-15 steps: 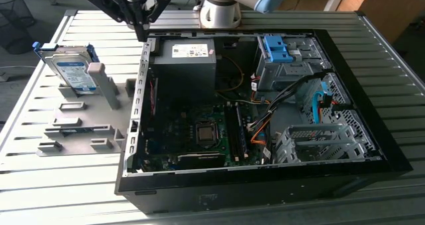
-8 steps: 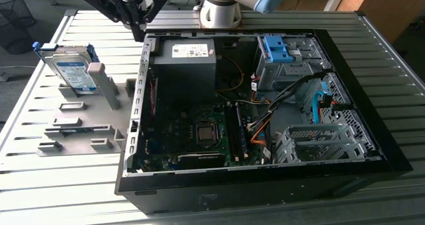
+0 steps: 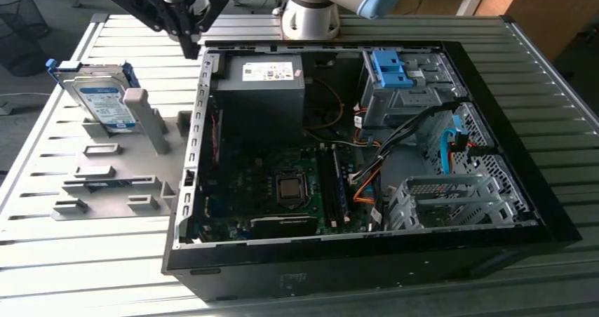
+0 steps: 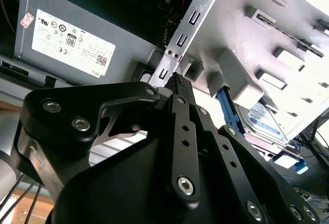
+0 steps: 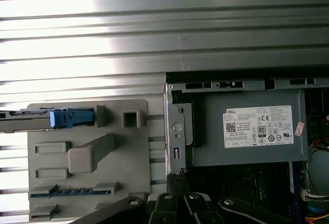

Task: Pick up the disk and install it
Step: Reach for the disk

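In the exterior view, the gripper (image 3: pixel 192 49) hung over the table (image 3: pixel 94 261) at about eleven o'clock from the open computer case (image 3: pixel 510 127), just past its far corner. Its fingers were clenched together with nothing between them. The disk (image 3: pixel 101 96) stood on edge in a grey rack (image 3: pixel 112 170), at about ten o'clock from the case and well apart from the gripper. The power supply (image 3: pixel 262 85) sat inside the case near that corner.

In the second wrist view, the fingertips (image 4: pixel 178 77) met near the case's edge, with the disk (image 4: pixel 264 118) beyond them in the rack (image 4: pixel 257 44).

In the first wrist view, the disk (image 5: pixel 67 117) showed edge-on in the rack (image 5: pixel 87 152), beside the power supply (image 5: pixel 247 131).
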Available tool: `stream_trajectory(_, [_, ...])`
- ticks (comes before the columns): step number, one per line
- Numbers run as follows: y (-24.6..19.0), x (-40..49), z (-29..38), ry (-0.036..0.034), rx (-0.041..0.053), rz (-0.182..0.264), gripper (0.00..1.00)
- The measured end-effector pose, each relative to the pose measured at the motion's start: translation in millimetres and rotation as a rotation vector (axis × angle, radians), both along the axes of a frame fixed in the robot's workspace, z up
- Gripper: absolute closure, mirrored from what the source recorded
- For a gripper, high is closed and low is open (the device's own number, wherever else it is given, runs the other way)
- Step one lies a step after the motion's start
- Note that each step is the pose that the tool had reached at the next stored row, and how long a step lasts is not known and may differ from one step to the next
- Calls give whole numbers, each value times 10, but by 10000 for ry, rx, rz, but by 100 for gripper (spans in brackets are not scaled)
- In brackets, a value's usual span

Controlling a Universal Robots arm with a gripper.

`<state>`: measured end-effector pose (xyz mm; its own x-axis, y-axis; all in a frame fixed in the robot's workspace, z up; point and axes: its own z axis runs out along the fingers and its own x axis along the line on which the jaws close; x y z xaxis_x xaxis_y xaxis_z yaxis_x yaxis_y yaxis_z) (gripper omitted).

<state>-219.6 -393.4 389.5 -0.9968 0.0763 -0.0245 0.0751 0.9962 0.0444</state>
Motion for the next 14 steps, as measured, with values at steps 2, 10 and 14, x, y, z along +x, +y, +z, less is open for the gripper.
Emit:
stream_trajectory(2, [0, -18, 0, 0, -1, 0, 89])
stream_trajectory(10, [1, -87, -2, 0, 0, 0, 89])
stream_trajectory(14, [2, -119, -3, 0, -1, 1, 89])
